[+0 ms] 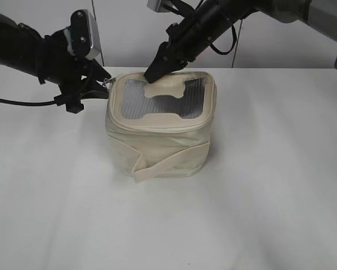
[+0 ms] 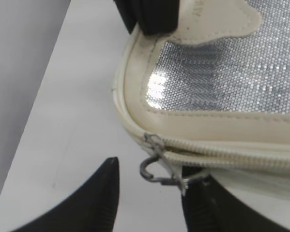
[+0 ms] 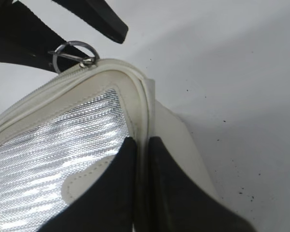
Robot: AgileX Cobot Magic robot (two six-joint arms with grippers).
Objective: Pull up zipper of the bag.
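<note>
In the exterior view, the small boxy cream fabric bag with a grey mesh top panel and a cream bone-shaped patch stands upright near the middle of the white table, its wraparound strap hanging loose at the front; nothing of its inside can be seen. The left gripper sits at the bag's back left corner, where the small silver ring pull of the cream zipper shows. The right gripper comes down from above onto the back rim. In the left wrist view, the zipper track runs closed along the rim to the right of the slider, and the ring pull hangs off the corner between the two dark fingers of the left gripper, whose jaws stand apart with one finger touching the ring. In the right wrist view, the right gripper has its jaws pinched on the bag's cream rim, with the ring pull at the far corner.
</note>
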